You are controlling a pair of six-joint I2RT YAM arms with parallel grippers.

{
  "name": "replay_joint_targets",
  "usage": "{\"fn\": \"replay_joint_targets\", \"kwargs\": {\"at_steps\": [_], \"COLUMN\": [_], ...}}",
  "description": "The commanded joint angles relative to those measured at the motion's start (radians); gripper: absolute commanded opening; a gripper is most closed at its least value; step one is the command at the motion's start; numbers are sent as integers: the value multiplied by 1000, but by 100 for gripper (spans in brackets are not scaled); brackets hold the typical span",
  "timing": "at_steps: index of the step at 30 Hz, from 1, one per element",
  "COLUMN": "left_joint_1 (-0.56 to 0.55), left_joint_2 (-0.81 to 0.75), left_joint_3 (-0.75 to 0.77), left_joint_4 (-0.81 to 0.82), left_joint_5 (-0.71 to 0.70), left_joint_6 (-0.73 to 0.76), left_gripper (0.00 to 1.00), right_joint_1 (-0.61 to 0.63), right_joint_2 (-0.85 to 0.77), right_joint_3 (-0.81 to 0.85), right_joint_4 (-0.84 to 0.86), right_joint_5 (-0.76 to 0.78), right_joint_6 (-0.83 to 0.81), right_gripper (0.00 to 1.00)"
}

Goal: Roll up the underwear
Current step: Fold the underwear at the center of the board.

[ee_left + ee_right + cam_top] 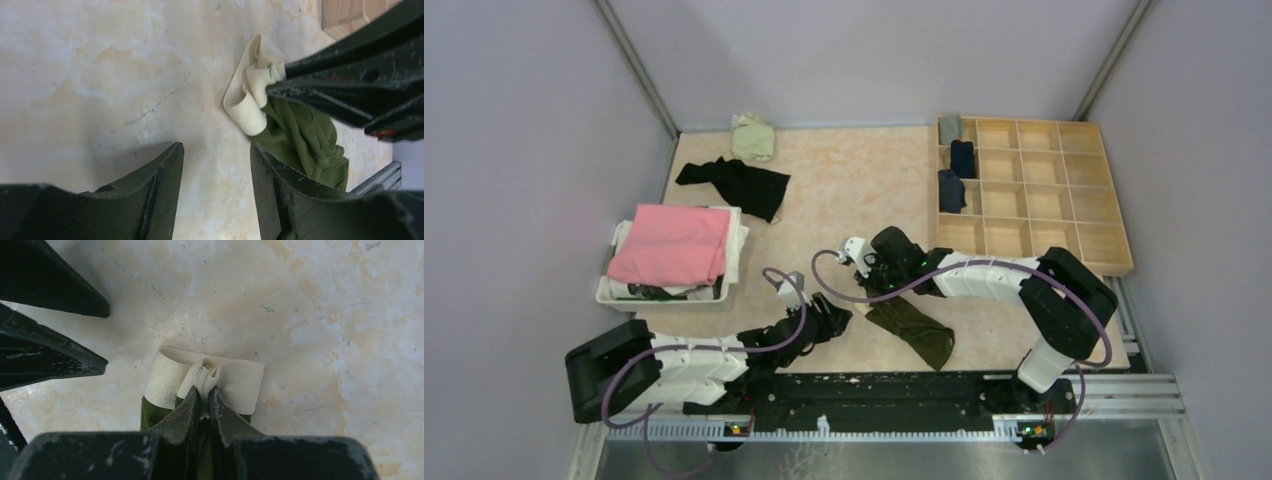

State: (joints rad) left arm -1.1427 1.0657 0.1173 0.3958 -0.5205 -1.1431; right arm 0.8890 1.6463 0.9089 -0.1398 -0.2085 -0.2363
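Left jaws: nearest the near edge, just left of the olive underwear (914, 335). They stand apart, released, with only bare surface (864, 190) between them. Nothing is grasped.

Right jaws: at the waistband (240, 379) end of the olive underwear, the end farther from the near edge. They are clenched on the cream waistband, which bunches into a fold at the tips. The olive body trails from there toward the near edge as a narrow strip, flat on the surface.

Left of the olive underwear, well apart: a white basket (604, 292) carrying a folded pink cloth (674, 243). Beyond the olive underwear: a loose dark garment (739, 183). Beyond it and to the right: a wooden tray (1114, 262) of compartments, three in its left column holding small rolled pieces (962, 157).

Step in hand, as judged: start of the roll, with the waistband end secured by one arm only.

Next move, as judged: turn the waistband over onto the olive strip and wind toward the free end. This calls for the left jaws to pin or take the strip beside the right jaws, so the soft fabric neither drags along the surface nor winds loose.
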Motion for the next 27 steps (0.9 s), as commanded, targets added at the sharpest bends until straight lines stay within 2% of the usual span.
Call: {"fn": "replay_joint_targets", "kwargs": {"at_steps": [1, 14, 23, 27], "left_joint_1": [83, 103, 103, 103], "left_joint_2": [85, 284, 381, 409], "left_joint_3": [16, 96, 185, 198], "left_joint_4": [191, 240, 94, 77], "left_joint_5": [116, 195, 180, 186], "left_joint_6": [17, 69, 54, 47], "left_gripper": [58, 53, 31, 22], "right_joint_1": [11, 20, 32, 39], "right_joint_2": [-49, -71, -115, -134], "right_joint_3": [-18, -31, -53, -64], "right_joint_4": [28, 25, 26, 12], "right_joint_5": [-25, -19, -13, -5], "right_joint_6": [-15, -13, -27, -33], "right_gripper": [0, 0, 0, 0]}}
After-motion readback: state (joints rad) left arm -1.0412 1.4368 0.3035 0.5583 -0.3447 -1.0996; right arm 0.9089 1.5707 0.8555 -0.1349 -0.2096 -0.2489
